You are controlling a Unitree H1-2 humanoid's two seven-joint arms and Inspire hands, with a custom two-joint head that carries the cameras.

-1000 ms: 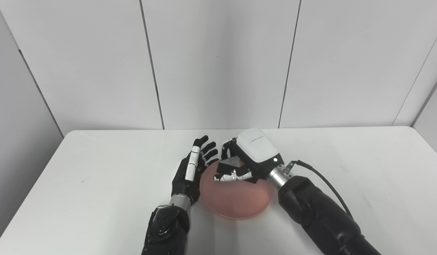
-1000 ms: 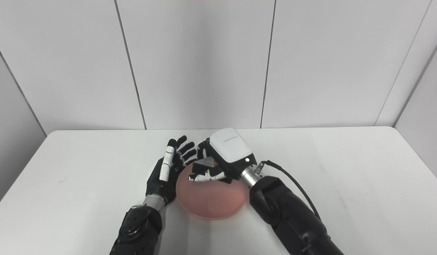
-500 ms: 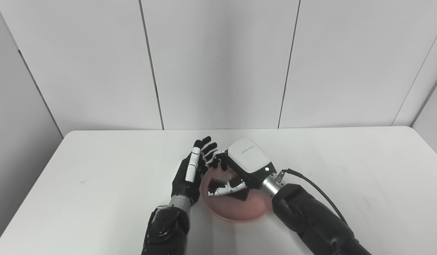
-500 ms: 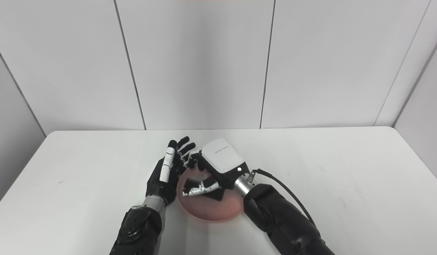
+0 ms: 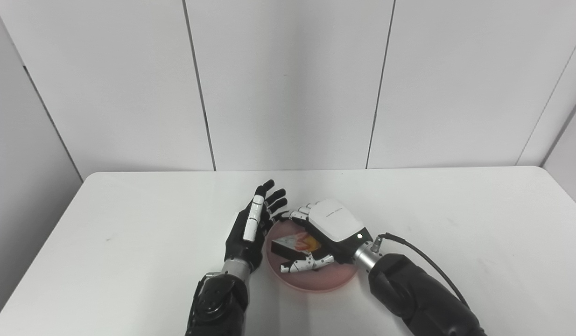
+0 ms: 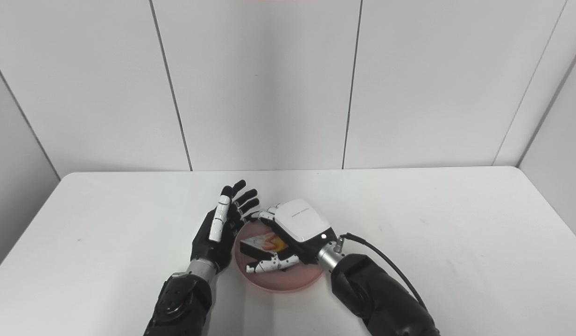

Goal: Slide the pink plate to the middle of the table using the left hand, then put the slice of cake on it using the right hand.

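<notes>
Left hand (image 5: pixel 250 228) of mine sits edge-on at the left rim of the pink plate (image 5: pixel 316 280), palm turned twd the plate, fingers (image 5: pixel 269 196) straight, spread a bit and pointing away from me. It holds nothing. Its heel is just beside the plate's near-left edge; can't tell whether it actually touches the rim. My left forearm comes up from the bottom edge, dark casing, wrist joint just behind the hand.

Next, moving right: the plate lies flat on the white table (image 5: pixel 129 224), roughly mid-table left-to-right and in the nearer half. On the plate, left of centre, rests the slice of cake (image 5: pixel 292 245): a wedge w/ a dark side, a pale top and an orange-red bit on the top. Its underside looks to be on the plate surface.

Then my right hand (image 5: pixel 327 233), back up w/ its white cover twd the camera, low over the plate's right and far parts. Its fingers are spread out past the far side of the slice and my thumb (image 5: pixel 304 264) runs along the near side, so the hand brackets the cake loosely; fingers apart, not clamped. Whether any fingertip touches the slice, can't tell.

Right forearm runs off bottom-right, w/ a black cable (image 5: pixel 423 256) looping from the wrist over the table.
</notes>
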